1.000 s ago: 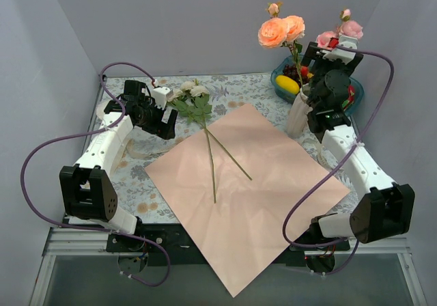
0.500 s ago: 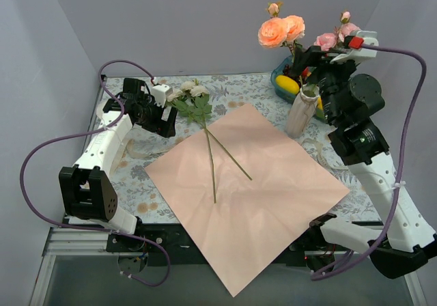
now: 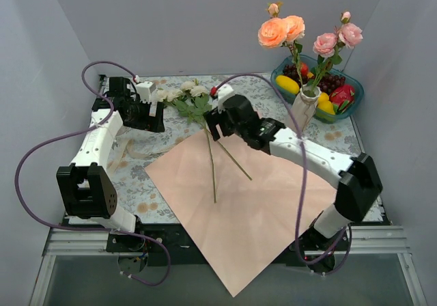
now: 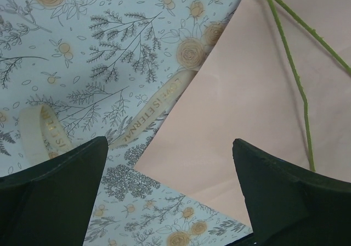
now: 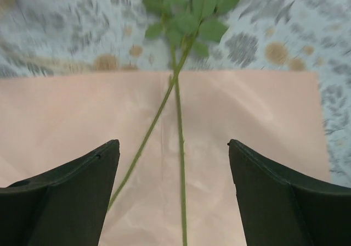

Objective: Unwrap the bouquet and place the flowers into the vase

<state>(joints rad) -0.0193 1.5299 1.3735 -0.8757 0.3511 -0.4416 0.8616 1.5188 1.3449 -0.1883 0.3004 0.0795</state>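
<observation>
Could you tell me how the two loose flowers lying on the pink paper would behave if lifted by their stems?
The stems look thin and long, so they probably sag toward the cream blooms. They cross, so lifting one may drag the other. Being light, they may slide on the smooth pink paper.

Tablecloth (image 5: 66, 26): blurred in the right wrist view, its pattern is smeared.
Lying flowers (image 5: 189, 21): heads cut off at the top edge there; only leaves and stems show.
Stems (image 4: 289, 65): one lower end leaves the left wrist view.
Ribbon (image 4: 151, 110): loop partly hidden behind a finger (image 4: 55, 196) of the left gripper (image 4: 170, 147).
Fruit bowl (image 3: 358, 95): partly hidden behind the vase (image 3: 302, 111).
</observation>
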